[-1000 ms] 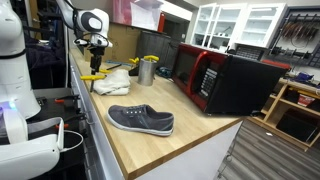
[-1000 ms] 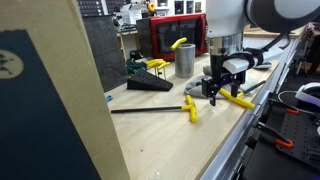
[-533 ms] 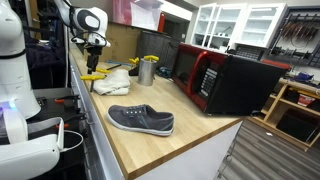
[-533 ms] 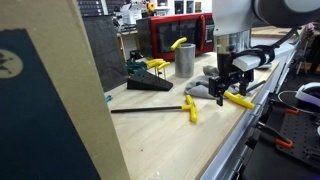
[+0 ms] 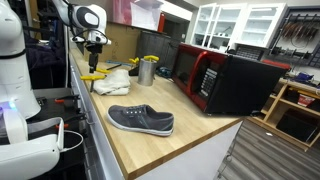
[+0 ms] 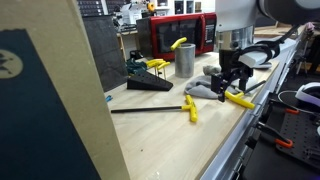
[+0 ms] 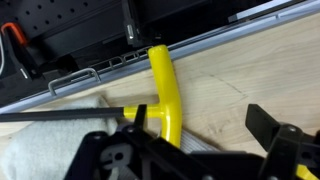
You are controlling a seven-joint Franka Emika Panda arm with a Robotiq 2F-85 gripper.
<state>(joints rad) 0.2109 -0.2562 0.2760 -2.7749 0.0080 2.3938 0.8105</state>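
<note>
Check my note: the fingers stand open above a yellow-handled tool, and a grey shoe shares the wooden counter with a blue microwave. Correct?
One slip: the microwave is red, not blue, as an exterior view shows. The rest stands: fingers open above the yellow-handled tool, grey shoe on the wooden counter with it.

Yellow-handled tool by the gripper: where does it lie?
Wrist view: the yellow-handled tool lies on the wooden counter with its black shaft across the white cloth, below the gripper.

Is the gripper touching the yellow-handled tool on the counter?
Apart. In an exterior view the gripper hangs above the yellow-handled tool, with a clear gap between them.
</note>
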